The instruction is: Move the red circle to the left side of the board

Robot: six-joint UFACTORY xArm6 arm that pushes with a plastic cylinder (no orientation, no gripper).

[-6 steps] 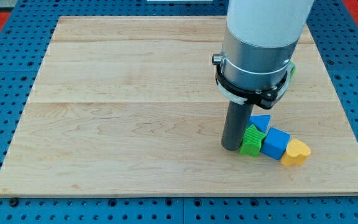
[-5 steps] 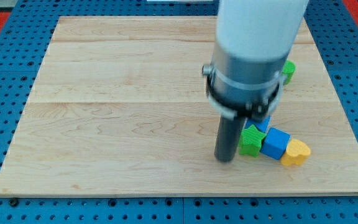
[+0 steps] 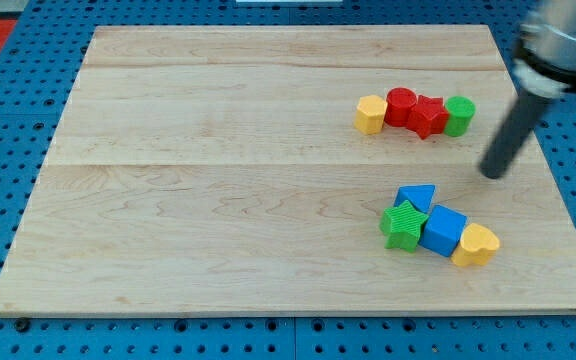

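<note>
I operate the arm from far away, and my end effector is only a straight rod with no jaws, so it cannot open, close or grip anything; it only pushes. My tip point(image 3: 492, 175) stands near the right edge of the counter point(image 3: 218, 200), below and to the right of the upper row of blocks and well apart from it.

The red circle point(image 3: 400, 105) is in the upper right part of the counter. It sits in a tight row: the yellow block point(image 3: 370, 114) touches its left side, the second red block point(image 3: 429, 116) touches its right side, and the green cylinder point(image 3: 459, 115) closes the row at the right end.

The risk, in my judgement, is this crowding. If I push from the right along the row, the green cylinder and the second red block will travel with the circle, and the yellow block will be driven ahead of it. A round block can also slip off my tip if the contact is not centred.

The circle is round seen from above, so it has no heading and no long axis on the counter; only the row itself runs left to right.

The lower group, a blue triangle point(image 3: 417, 197), green star point(image 3: 403, 224), blue cube point(image 3: 444, 230) and yellow heart point(image 3: 476, 244), lies near the lower right corner.
</note>
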